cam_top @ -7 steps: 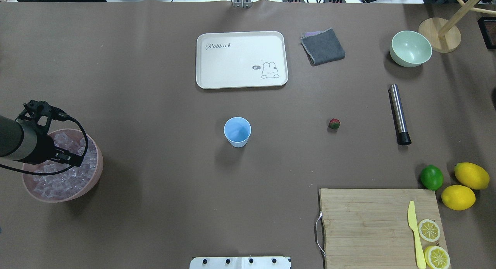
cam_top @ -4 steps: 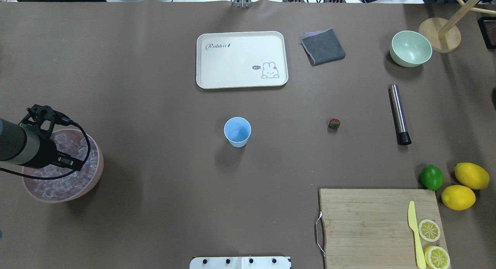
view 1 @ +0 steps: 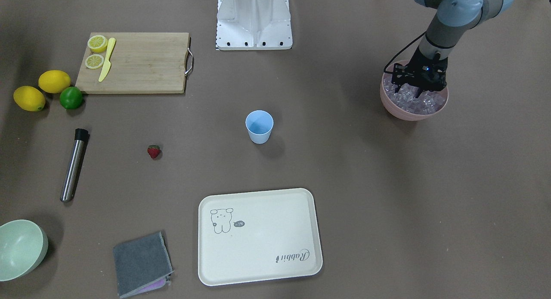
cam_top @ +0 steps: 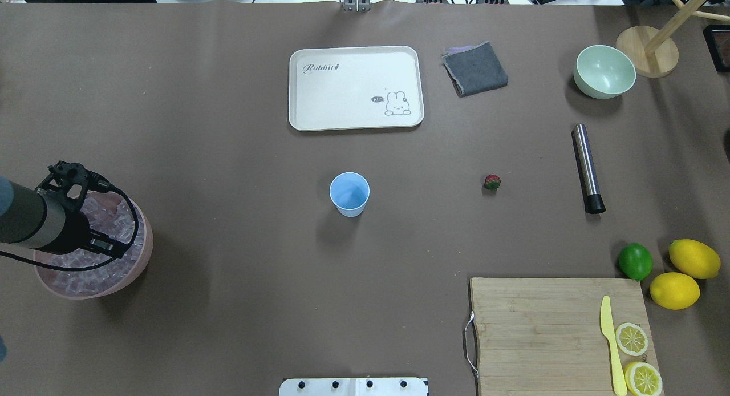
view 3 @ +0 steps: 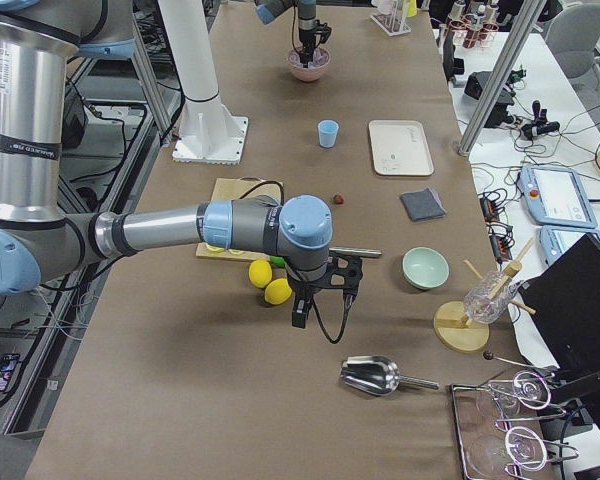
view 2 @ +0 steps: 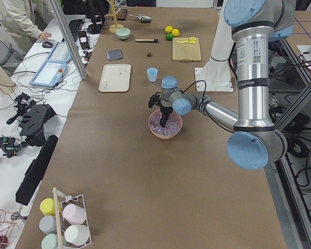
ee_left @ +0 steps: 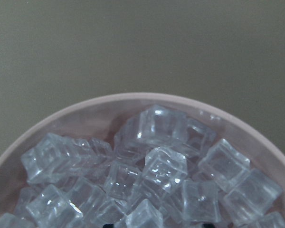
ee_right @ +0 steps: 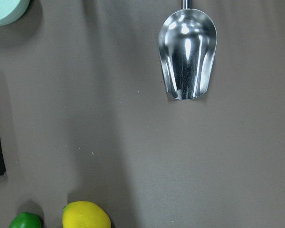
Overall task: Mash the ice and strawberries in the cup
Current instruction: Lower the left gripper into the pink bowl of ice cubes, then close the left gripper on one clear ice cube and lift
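Observation:
The light blue cup (cam_top: 349,193) stands upright and empty at the table's middle. One red strawberry (cam_top: 492,182) lies on the table to its right. Clear ice (ee_left: 156,166) cubes fill a pink bowl (cam_top: 140,253) at the table's left edge. My left gripper (view 1: 411,91) points down into that bowl, open, with its fingertips among the top cubes. In the left wrist view only two dark tips show at the bottom edge, wide apart, with cubes between them. My right gripper (view 3: 302,308) hangs over bare table near the lemons, and it is fully open.
A steel muddler (cam_top: 587,168) lies right of the strawberry. A cream tray (cam_top: 356,88), grey cloth (cam_top: 475,68) and green bowl (cam_top: 604,71) sit at the back. A cutting board (cam_top: 542,327) with knife and lemon halves, two lemons and a lime are front right. A metal scoop (ee_right: 187,59) lies below my right wrist.
My left wrist has sunk lower over the pink bowl, bringing the gripper down into the ice. Cup, strawberry and the other things have not moved.

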### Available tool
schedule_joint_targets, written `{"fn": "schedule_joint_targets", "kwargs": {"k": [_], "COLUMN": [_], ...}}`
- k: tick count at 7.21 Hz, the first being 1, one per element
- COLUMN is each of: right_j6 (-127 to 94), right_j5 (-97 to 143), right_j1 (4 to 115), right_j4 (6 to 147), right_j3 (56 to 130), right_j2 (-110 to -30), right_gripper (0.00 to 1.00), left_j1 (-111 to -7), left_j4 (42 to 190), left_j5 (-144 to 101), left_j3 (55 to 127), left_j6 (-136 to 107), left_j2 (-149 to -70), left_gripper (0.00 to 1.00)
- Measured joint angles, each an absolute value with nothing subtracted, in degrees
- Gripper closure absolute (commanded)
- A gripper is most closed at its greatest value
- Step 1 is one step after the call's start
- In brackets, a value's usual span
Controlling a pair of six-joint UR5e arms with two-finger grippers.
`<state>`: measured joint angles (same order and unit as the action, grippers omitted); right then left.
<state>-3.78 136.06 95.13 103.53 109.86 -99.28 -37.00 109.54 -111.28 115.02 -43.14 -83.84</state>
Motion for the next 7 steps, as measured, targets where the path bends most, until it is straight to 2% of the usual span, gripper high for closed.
{"fn": "schedule_joint_targets", "kwargs": {"k": [1, 3, 4, 7], "right_j6": [-3.8, -3.8, -3.8, -3.8], "right_j5": [136.1, 136.1, 136.1, 136.1], "right_j1": [95.3, 95.7, 96.0, 96.5], "right_j4": [103.5, 103.5, 103.5, 103.6], "right_j3": [109.9, 109.9, 110.0, 110.0], "right_j2": [-99.3, -99.3, -99.4, -99.3], "right_gripper": [0.0, 0.0, 0.0, 0.0], "left_j1": [-36.9, -36.7, -36.7, -37.6], "left_j4": [109.6, 111.0, 111.6, 112.0], "left_j5": [-111.3, -111.2, -111.2, -111.3], "left_j3": [114.7, 114.2, 114.2, 115.7], "left_j6": [-43.1, -43.2, -43.2, -43.1], "left_j2": [-83.9, -83.8, -83.7, -82.6], "left_gripper": [0.57, 0.87, 0.97, 1.0]}}
